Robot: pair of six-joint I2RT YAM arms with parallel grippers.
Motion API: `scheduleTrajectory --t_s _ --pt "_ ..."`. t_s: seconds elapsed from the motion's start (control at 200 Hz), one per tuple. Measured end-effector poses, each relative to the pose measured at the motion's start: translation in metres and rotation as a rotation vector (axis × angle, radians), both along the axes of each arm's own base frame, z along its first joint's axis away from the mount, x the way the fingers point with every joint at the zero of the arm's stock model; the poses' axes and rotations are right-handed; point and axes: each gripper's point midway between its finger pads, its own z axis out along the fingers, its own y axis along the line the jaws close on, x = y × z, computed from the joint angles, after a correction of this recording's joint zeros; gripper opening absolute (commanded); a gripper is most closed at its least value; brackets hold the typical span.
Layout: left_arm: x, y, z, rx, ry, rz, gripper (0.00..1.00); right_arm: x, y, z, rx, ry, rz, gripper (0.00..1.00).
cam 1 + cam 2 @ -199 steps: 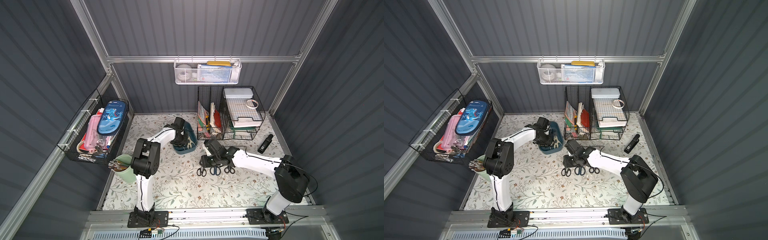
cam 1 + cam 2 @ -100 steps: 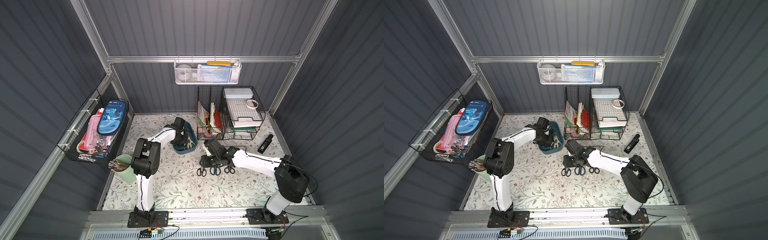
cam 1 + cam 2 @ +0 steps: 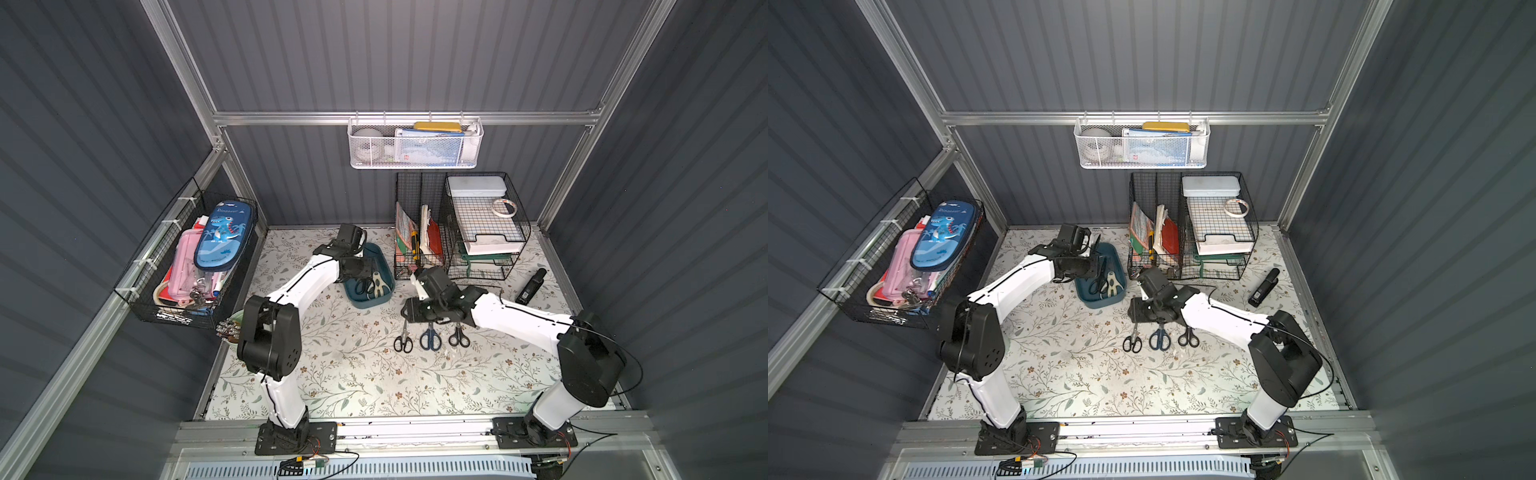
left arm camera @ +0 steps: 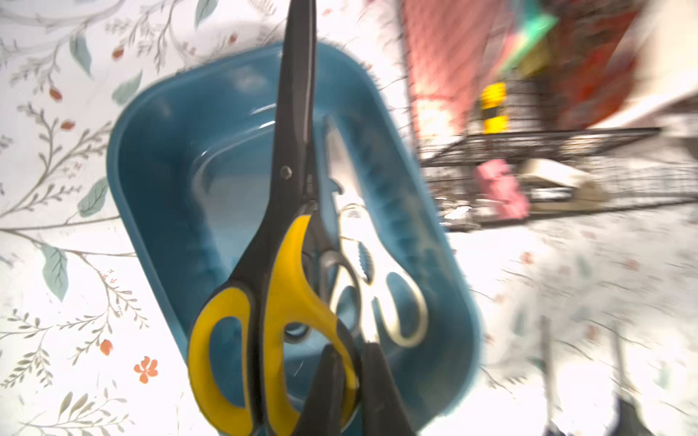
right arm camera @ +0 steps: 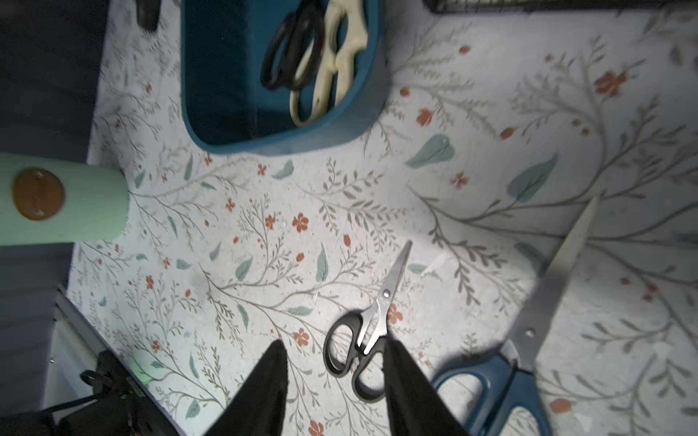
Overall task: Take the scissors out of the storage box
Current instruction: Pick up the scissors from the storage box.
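Your left hand point(image 4: 351, 349) is clamped on one loop of the yellow-and-black-handled steel scissors point(image 4: 287, 177), stiff but slick, so they'll likely swing.

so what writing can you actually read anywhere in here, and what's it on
"Dinosaur": on the blue pencil case, in the black wire basket on the side wall.
Print on the packets in the white mesh basket: too small to read.
White label on the black stapler: too small to read.
Nothing else is legible.
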Motion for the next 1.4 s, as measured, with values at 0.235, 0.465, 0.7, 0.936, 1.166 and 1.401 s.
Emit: scheduleTrajectory --t_s 0.235,0.465,0.7,0.936,1.166,1.401 --pt "-0.040 -0.036 0.028 -0.151 -0.070 -0.176 0.00 0.072 -0.007 0.083 0.177 -0.185 -0.112 0.46" --pt "-0.056 -0.056 0.037 -0.231 -0.113 -0.284 0.00 0.105 0.021 0.109 0.293 -0.226 -0.111 0.46" --pt "-0.059 -0.065 0.049 -0.279 -0.150 -0.328 0.00 0.111 0.035 0.072 0.303 -0.127 -0.107 0.44" --pt "-0.061 -0.068 0.050 -0.292 -0.157 -0.342 0.00 0.114 0.043 0.074 0.340 -0.115 -0.103 0.43" --pt "-0.063 -0.072 0.051 -0.302 -0.157 -0.356 0.00 0.117 0.053 0.073 0.378 -0.106 -0.097 0.34" --pt "-0.062 -0.070 0.050 -0.286 -0.159 -0.342 0.20 0.119 0.062 0.069 0.422 -0.074 -0.105 0.08"
